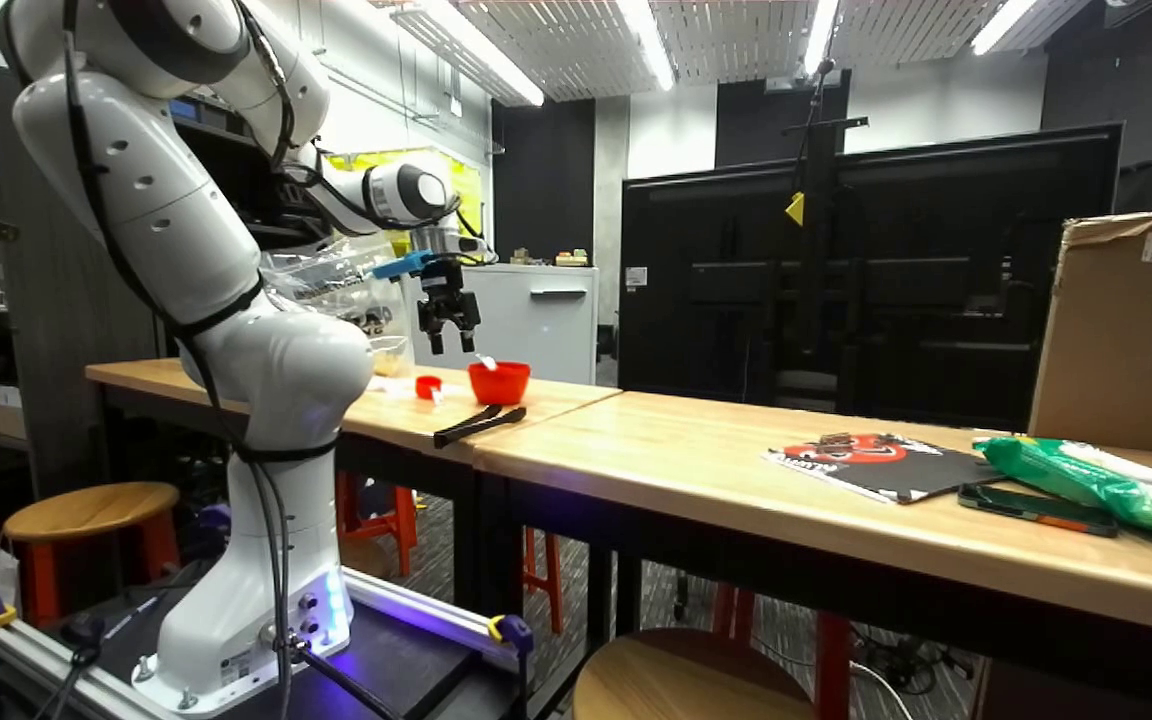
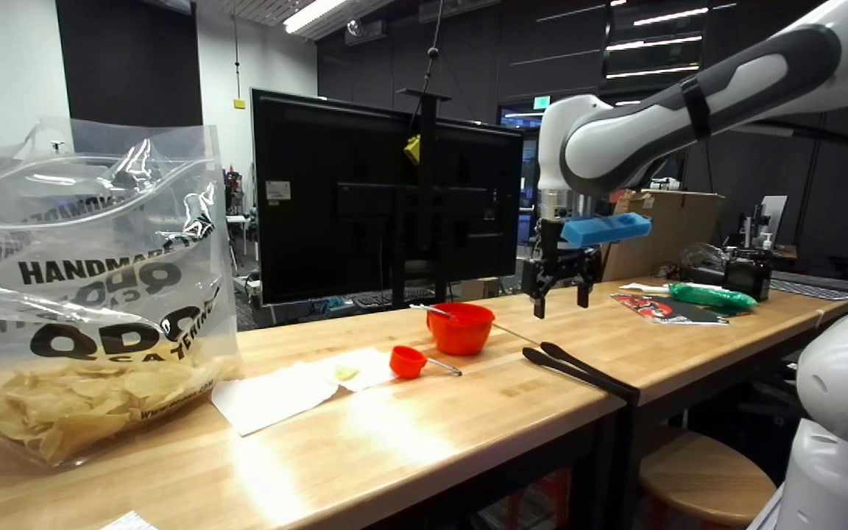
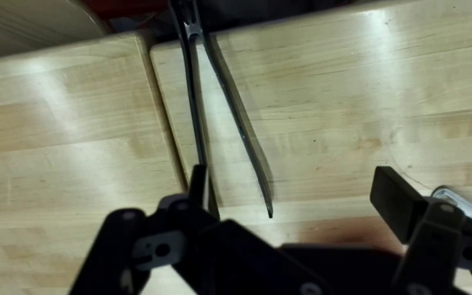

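On the desk (image 2: 497, 412), near its edge: black tongs (image 2: 595, 376), in an exterior view with prongs splayed towards ten o'clock and joined end out over the edge at four o'clock. Above the tongs, towards eleven o'clock and apart from them: pincer (image 2: 562, 302), pointing down, tips spread apart in all three views. At ten o'clock from the tongs: red bowl (image 2: 461, 331), upright, silvery handle (image 2: 424, 308) across its rim. At eight o'clock from the bowl: small red cup (image 2: 406, 364) with a metal handle (image 2: 444, 366) towards three o'clock. Farther out, between eight and nine: white paper (image 2: 269, 401) bearing a yellowish flake (image 2: 345, 372); at ten o'clock from the paper, see-through bag (image 2: 122, 316), chips (image 2: 85, 405) in its bottom. Well apart, at two o'clock from the tongs: dark printed sheet (image 2: 663, 308), green packet (image 2: 711, 295) near it.
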Controlling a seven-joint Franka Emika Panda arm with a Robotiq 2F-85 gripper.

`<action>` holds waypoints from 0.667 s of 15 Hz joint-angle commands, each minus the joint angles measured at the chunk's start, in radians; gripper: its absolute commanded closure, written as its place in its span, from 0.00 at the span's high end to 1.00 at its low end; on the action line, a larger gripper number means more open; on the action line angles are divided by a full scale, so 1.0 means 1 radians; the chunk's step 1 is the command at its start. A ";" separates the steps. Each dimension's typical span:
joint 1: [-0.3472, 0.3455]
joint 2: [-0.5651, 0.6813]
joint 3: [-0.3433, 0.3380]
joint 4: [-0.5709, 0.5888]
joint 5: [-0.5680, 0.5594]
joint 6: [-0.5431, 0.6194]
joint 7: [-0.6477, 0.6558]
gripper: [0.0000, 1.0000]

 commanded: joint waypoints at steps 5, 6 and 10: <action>-0.058 0.005 -0.117 -0.042 -0.046 0.018 -0.154 1.00; -0.061 0.009 -0.137 -0.053 -0.058 0.025 -0.200 1.00; -0.063 0.027 -0.204 -0.105 -0.120 0.059 -0.374 1.00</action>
